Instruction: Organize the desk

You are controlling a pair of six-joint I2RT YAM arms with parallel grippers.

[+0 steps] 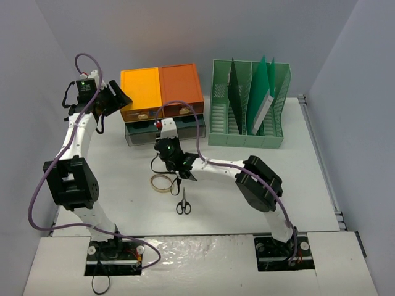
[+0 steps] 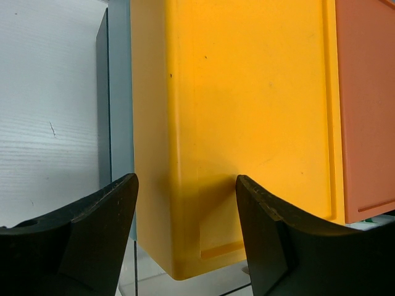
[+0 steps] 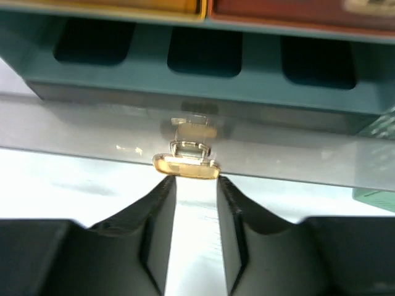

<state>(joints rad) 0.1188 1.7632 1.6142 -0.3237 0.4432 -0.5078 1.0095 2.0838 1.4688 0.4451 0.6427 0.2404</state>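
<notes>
your right pincer [image 3: 194,180] is nearer: tan tab [image 3: 185,165] at the clear drawer front [image 3: 74,126] sits just ahead, centre frame, long axis crosswise; cannot tell if gripped. left pincer [image 2: 185,180] released. bench [image 1: 123,179] beneath both.

Drawers [image 1: 162,92] yellow, orange — rack [image 1: 247,132] green; desk [image 1: 222,206] off-white.

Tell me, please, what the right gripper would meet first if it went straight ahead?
Most likely the small pale handle on the clear drawer front, right at the tips of the right gripper.
</notes>
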